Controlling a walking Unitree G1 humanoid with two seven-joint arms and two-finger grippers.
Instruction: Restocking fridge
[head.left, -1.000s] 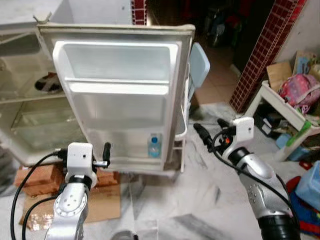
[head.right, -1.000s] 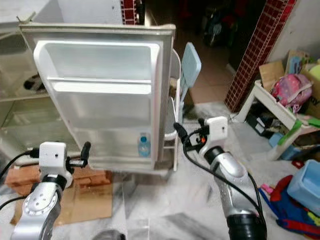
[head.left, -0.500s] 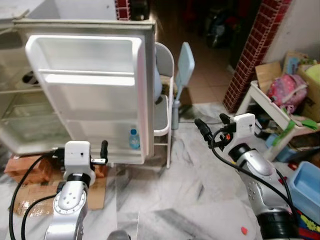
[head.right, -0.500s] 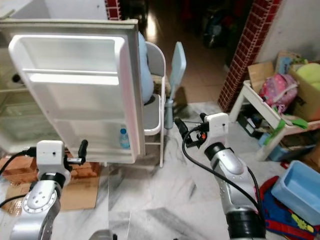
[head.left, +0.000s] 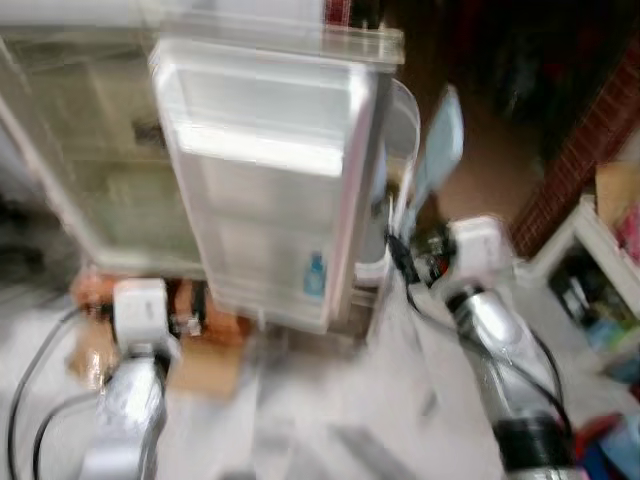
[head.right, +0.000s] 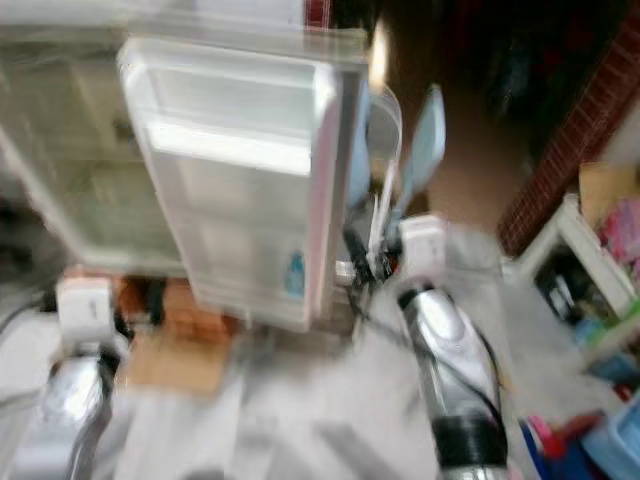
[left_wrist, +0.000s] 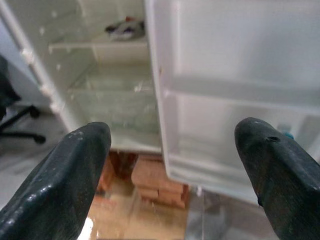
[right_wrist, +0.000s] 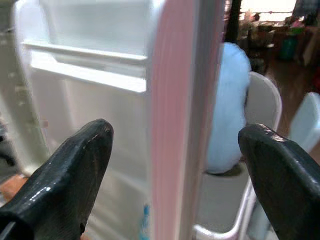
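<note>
Right hand (right_wrist: 170, 165) spread wide facing fridge door (head.left: 270, 180) edge, left hand (left_wrist: 175, 170) spread wide, bottle (head.left: 314, 276) label unreadable

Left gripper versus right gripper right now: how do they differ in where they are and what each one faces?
The left gripper sits low, near the bricks under the fridge; the right gripper is higher, at the fridge door's outer edge. The left gripper faces the door's inner shelves and the fridge interior; the right gripper lines up with the door's edge, with a chair behind. Both are open and empty.
</note>
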